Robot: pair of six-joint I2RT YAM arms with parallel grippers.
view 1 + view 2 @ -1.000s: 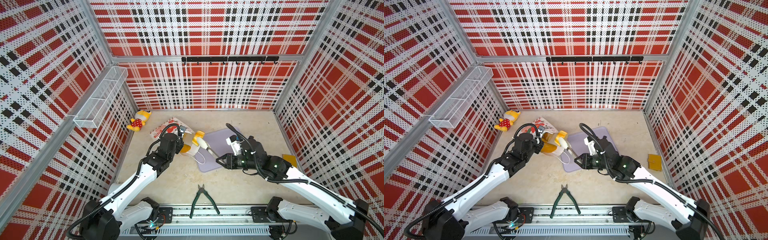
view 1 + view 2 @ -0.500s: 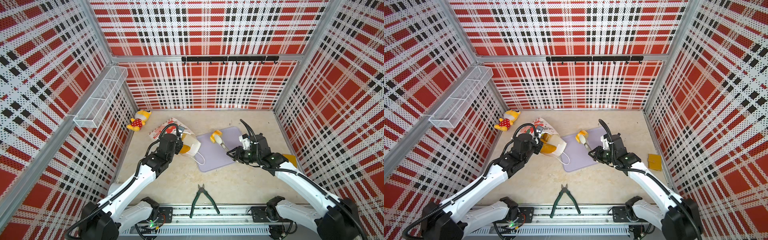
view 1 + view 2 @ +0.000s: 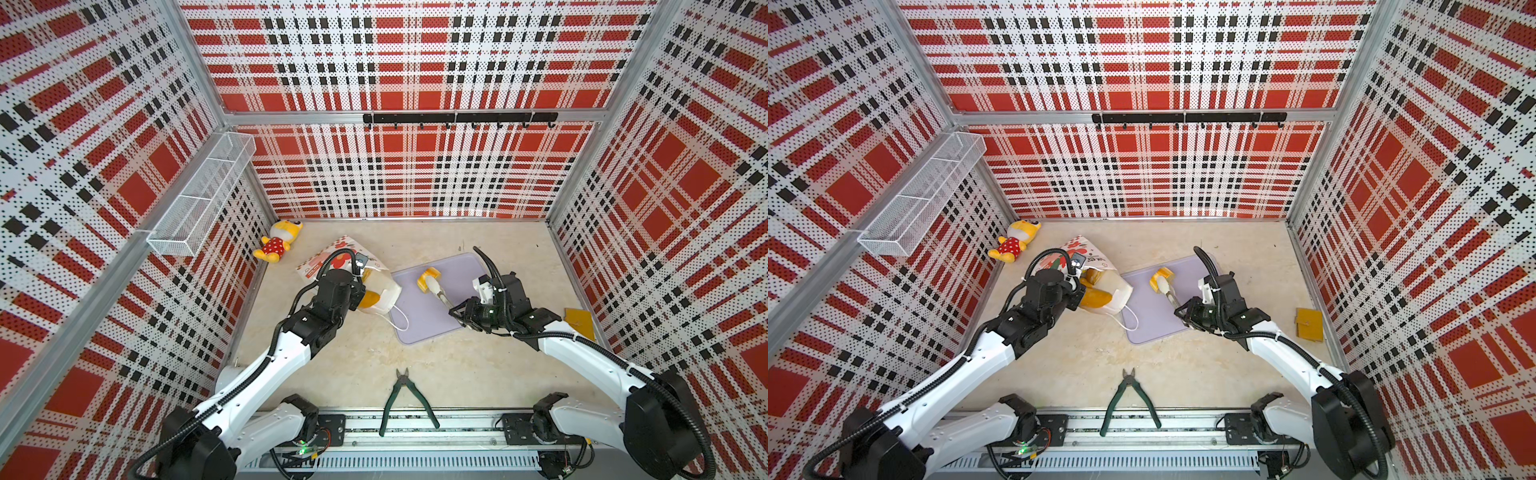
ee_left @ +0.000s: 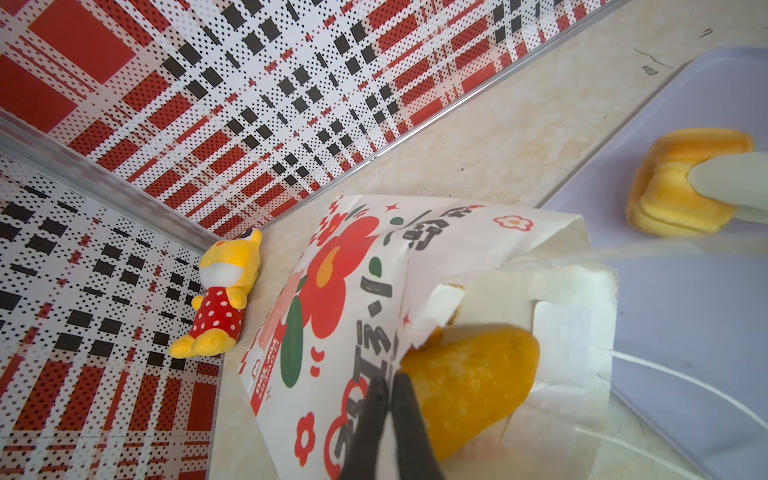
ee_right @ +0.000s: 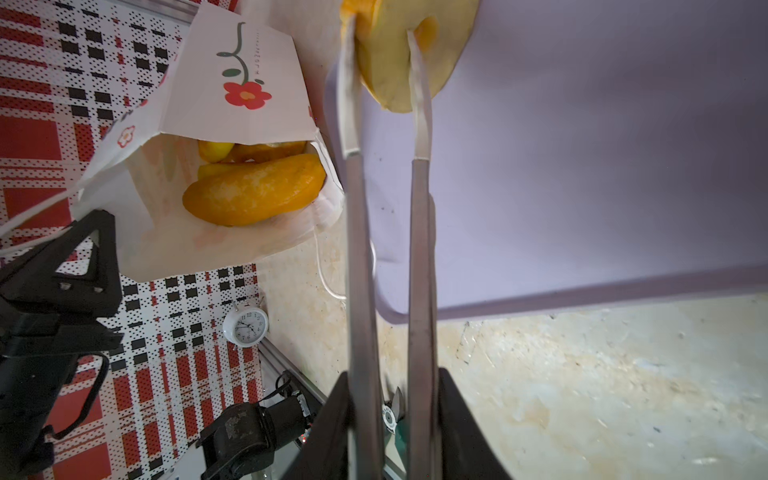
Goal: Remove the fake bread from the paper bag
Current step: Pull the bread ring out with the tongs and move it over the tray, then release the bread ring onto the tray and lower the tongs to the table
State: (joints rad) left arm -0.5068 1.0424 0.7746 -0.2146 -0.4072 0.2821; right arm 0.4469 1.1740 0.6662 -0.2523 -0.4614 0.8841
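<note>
Lying sideways: paper bag (image 3: 384, 287), mouth twd tray (image 3: 419, 328); long loaf (image 5: 255, 191) end-first inside.

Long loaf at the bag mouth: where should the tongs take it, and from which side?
I'd pinch the long loaf across its narrow width near the end toward the tray, tongs entering the paper bag's open mouth from that side: it lies frontmost, other breads behind.

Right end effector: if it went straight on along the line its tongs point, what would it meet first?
The piece of fake bread on the lilac tray: the right end effector has its tips astride it, so any advance would likely push into it. Whether they pinch it is unclear.
</note>
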